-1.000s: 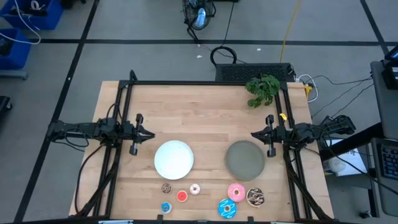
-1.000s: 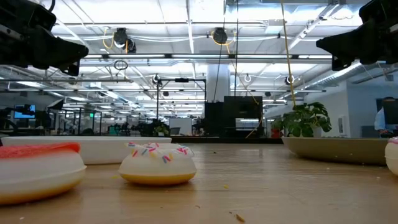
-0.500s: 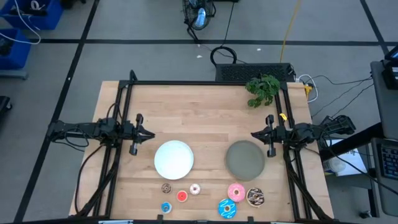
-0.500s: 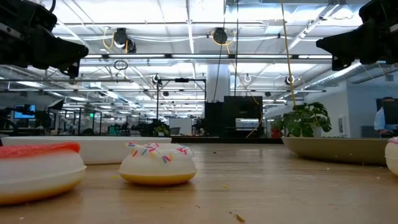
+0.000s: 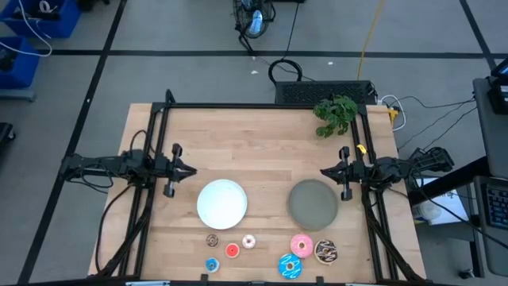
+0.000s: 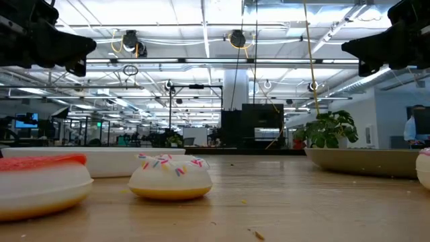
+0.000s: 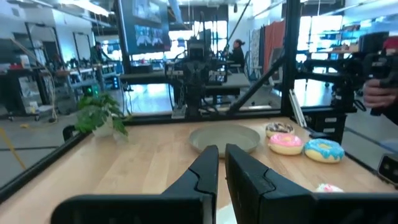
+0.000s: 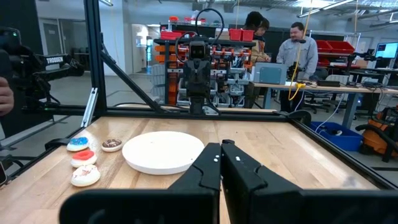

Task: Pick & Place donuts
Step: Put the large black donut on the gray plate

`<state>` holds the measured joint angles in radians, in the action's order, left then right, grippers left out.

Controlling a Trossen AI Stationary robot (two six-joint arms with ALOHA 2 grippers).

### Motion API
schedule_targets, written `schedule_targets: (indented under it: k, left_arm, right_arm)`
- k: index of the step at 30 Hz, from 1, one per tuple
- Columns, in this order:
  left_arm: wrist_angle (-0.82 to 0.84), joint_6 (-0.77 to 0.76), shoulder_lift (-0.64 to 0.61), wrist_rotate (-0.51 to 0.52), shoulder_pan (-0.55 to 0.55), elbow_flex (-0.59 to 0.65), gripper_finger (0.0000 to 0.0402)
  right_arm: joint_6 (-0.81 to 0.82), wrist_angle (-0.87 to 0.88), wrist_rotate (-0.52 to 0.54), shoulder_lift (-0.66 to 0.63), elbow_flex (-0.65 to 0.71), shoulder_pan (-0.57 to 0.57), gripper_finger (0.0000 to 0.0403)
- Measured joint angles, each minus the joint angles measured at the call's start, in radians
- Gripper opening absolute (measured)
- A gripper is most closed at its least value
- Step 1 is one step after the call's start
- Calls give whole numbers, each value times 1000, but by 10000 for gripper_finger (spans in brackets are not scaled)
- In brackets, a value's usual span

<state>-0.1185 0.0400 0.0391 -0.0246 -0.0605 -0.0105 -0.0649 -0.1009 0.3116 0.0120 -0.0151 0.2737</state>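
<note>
Seven donuts (image 5: 268,253) lie along the table's near edge, none of them held. I count three larger ones: a pink one (image 5: 301,245), a blue sprinkled one (image 5: 290,266) and a chocolate one with white drizzle (image 5: 325,252). Four are tiny: brown (image 5: 212,240), red (image 5: 232,251), white-pink (image 5: 248,241) and blue (image 5: 211,264). Two round plates sit between my arms, one white (image 5: 222,203) and one grey (image 5: 313,202), both bare.

My left gripper (image 5: 187,170) hangs above the wood just beside the white plate, fingers almost together with a slim gap, gripping nothing. The tiny donuts lie past that plate from it, toward the near edge. My right gripper (image 5: 327,171) hangs by the grey plate's rim, fingers pressed together and empty. The larger donuts lie beyond the grey plate from it.

One potted plant (image 5: 336,114) stands at the far corner on the right gripper's side. From the right wrist, white lettering on the far arm is too small for me to read.
</note>
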Motion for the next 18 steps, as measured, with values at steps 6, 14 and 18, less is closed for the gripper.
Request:
schedule_targets:
  k: [6,14,18]
  left_arm:
    - [-9,-76,0,30,0,0,37]
    - [-11,-88,0,221,0,0,37]
    - [-11,-88,0,262,0,0,37]
  right_arm:
    - [0,0,0,0,0,0,0]
    - [0,0,0,0,0,0,0]
    - [0,0,0,0,0,0,0]
